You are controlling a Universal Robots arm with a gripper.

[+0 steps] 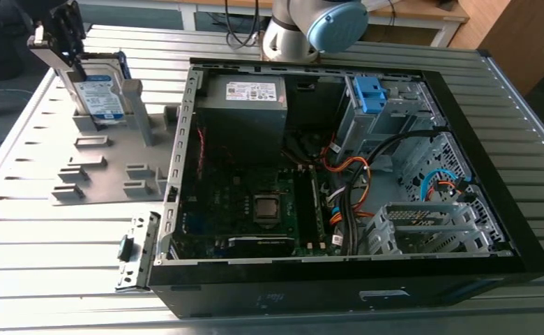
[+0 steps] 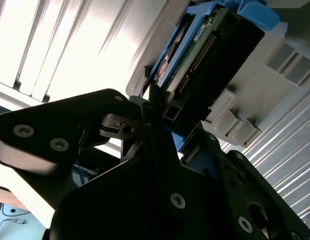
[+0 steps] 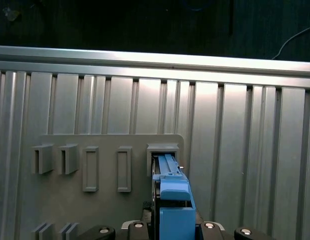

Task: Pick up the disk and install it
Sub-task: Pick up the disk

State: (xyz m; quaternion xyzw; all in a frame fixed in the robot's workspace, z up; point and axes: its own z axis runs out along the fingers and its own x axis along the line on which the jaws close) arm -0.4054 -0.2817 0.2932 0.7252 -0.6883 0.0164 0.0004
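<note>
The disk (image 1: 100, 98), silver-grey with a white and blue label and a blue carrier frame, stands on edge in a slot of the grey holder plate (image 1: 95, 167) at the exterior view's far left. My gripper (image 1: 63, 42) is at the disk's upper end. In the second wrist view the dark fingers (image 2: 144, 107) press against both sides of the disk (image 2: 205, 50), so the gripper (image 2: 170, 120) is shut on it. The first wrist view looks along the disk's blue edge (image 3: 170, 185) into the holder slot (image 3: 162, 150), with the gripper (image 3: 175, 225) astride it.
The open black computer case (image 1: 188, 139) lies on the ribbed metal table (image 1: 49, 258), to the exterior view's right of the holder. Inside are a grey power supply (image 1: 244, 105), a motherboard, cables and a drive cage with a blue bracket (image 1: 369, 94). The arm's base (image 1: 314, 24) stands behind the case.
</note>
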